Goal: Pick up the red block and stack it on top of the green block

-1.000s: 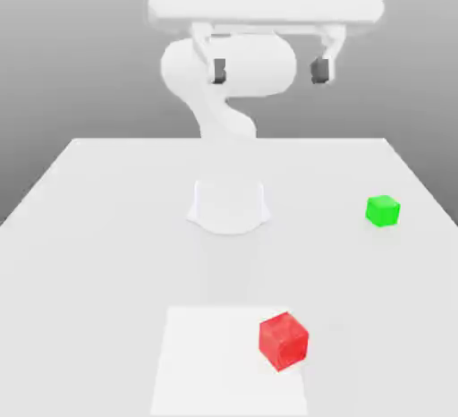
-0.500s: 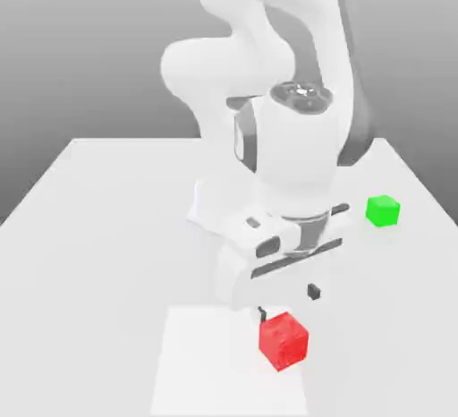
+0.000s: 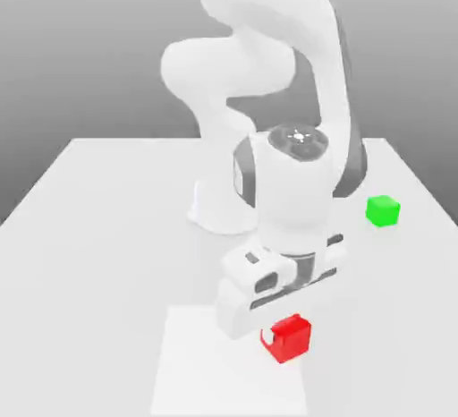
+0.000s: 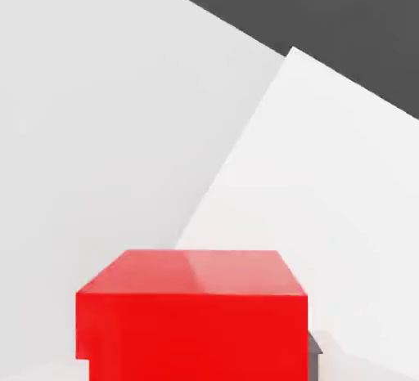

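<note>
While the arm has descended from its raised pose of a second ago, the claw [image 3: 284, 339] now sits low over the red block [image 3: 288, 338], at the near end of the desk [image 3: 107, 227]. Half a second ago the hand hung just above the cube with both fingertips visible above it; now the hand body covers the cube's upper rear part. Whether the fingers stand apart or pressed against the cube cannot be told. The block itself rests where it did a second ago, on the paler square patch [image 3: 192, 361] of the desk surface, so no lift has begun. Judged from this, the approach is finished or nearly so, and the grasp is the step in hand; carrying and stacking remain.

The red block is a plain bright cube, seen close in the hand view [image 4: 192, 314] with a lighter top face and a saturated front face, its edges sharp. It sits at an angle across the patch's right edge in the exterior view.

The green block [image 3: 383, 211] stands untouched near the desk's edge toward the exterior view's right, well apart from the red one and farther back, with nothing resting on it.
</note>
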You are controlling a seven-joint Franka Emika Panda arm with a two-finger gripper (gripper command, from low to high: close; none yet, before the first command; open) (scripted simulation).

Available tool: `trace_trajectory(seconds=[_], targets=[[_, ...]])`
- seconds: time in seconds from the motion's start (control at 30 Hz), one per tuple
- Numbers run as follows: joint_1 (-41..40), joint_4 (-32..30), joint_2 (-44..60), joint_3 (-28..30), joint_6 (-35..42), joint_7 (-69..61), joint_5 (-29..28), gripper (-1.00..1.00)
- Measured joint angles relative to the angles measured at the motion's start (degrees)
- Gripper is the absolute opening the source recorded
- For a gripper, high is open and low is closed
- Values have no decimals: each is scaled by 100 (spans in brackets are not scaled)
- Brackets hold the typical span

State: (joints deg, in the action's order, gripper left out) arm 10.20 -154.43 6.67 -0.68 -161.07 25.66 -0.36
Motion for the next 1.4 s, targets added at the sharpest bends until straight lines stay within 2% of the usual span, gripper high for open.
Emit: trace_trajectory(seconds=[0.47, 0.9, 1.13, 1.4], targets=[[2656, -561, -1368, -1380, 671, -132, 1285, -100], [4851, -1148, -2193, -3165, 908, 247, 1873, -100], [4774, -1180, -1895, -3445, 535, 496, 1575, -100], [4436, -1177, -1372, -3636, 32, 903, 972, -100]])
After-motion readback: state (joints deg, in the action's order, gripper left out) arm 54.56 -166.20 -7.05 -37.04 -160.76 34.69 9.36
